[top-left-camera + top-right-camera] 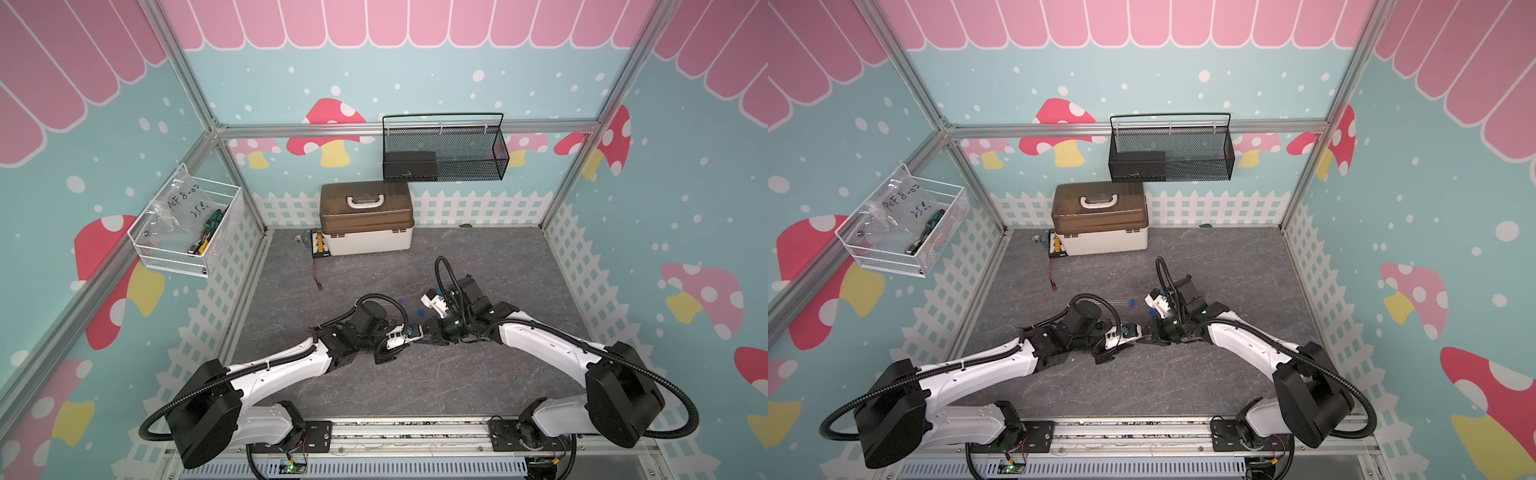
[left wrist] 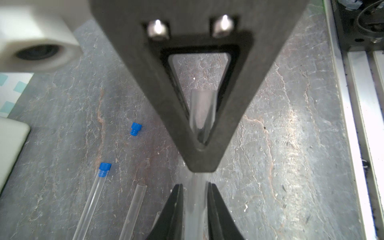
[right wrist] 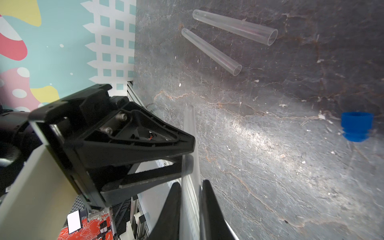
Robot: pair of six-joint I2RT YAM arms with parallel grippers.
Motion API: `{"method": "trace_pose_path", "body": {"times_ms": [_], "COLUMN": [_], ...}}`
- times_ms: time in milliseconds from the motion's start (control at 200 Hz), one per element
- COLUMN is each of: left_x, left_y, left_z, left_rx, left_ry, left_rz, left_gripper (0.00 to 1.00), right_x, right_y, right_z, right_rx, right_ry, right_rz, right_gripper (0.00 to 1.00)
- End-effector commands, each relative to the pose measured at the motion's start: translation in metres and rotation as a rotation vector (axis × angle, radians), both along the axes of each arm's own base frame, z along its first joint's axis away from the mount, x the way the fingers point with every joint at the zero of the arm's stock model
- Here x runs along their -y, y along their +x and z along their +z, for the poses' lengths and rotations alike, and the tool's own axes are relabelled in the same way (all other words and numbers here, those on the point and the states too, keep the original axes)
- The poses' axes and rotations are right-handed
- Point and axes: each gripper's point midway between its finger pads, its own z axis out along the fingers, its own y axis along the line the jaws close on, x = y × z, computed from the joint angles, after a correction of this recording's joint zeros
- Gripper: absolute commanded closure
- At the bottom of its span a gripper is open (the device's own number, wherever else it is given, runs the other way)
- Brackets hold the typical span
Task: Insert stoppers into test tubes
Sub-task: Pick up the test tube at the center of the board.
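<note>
Nearest the front rail, both arms reach in over the bare desk (image 1: 415,395) and meet tip to tip at centre. And that's where the action is: one clear test tube (image 3: 190,124) sits between both sets of fingers at once, off the desk by the look of it. The right gripper (image 3: 191,182) is pressed snug on its walls, and that reads as a grasp. The left gripper (image 2: 194,185) flanks the same tube, but pinching or slack? Can't tell from here.

As I read it, the long axis runs left to right along the line between the two wrists. The rounded end pokes out past the left fingers. The open mouth is tucked behind one broad finger of the right gripper and shows through its cut-out. That's the catch, I'd say: the mouth has to come clear before any plug goes in.

Just beyond the tips, a shade to the right, lies the loose stopper (image 1: 419,311). It's close to both arms, so whichever one lets go has a short reach back. Further back and left, a stoppered tube (image 2: 91,203) lies flat with its blue plug at the right end, and two open tubes (image 3: 212,52) lie beside it. One done, three to go, by my count. Far back, the toolbox (image 1: 365,220) sits against the wall.
</note>
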Motion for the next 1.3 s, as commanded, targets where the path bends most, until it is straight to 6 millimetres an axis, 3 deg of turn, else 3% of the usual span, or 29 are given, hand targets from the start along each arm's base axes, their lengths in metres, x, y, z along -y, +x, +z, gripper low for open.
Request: {"method": "trace_pose_path", "body": {"times_ms": [0, 400, 660, 921, 1006, 1146, 1226, 1291], "left_x": [-0.007, -0.008, -0.008, -0.008, -0.008, -0.009, -0.013, -0.020], "left_y": [0.002, -0.003, -0.006, -0.008, -0.008, 0.001, 0.012, 0.025], "left_z": [0.000, -0.003, -0.002, 0.000, 0.002, 0.007, 0.010, 0.013], "left_rx": [0.016, -0.001, 0.006, 0.017, 0.024, 0.024, -0.014, -0.051], "left_ry": [-0.006, -0.029, -0.031, -0.032, -0.032, -0.050, -0.079, -0.108], "left_rz": [0.008, -0.020, -0.039, -0.061, -0.060, 0.000, 0.086, 0.172], "left_gripper": [0.72, 0.70, 0.79, 0.96, 0.99, 1.00, 1.00, 1.00], "right_x": [-0.001, -0.009, -0.009, -0.008, -0.009, -0.004, 0.009, 0.030], "right_y": [-0.005, -0.011, -0.012, -0.013, -0.011, 0.002, 0.015, 0.027], "right_z": [0.008, 0.025, 0.021, 0.020, 0.022, 0.037, 0.043, 0.037], "right_rx": [0.001, -0.014, -0.024, -0.026, -0.017, 0.063, 0.158, 0.262], "right_ry": [0.030, 0.115, 0.115, 0.113, 0.114, 0.105, 0.054, -0.070], "right_rz": [0.007, 0.042, 0.045, 0.046, 0.045, 0.015, -0.027, -0.076], "right_gripper": [0.85, 0.85, 0.85, 0.85, 0.79, 0.55, 0.54, 0.54]}}
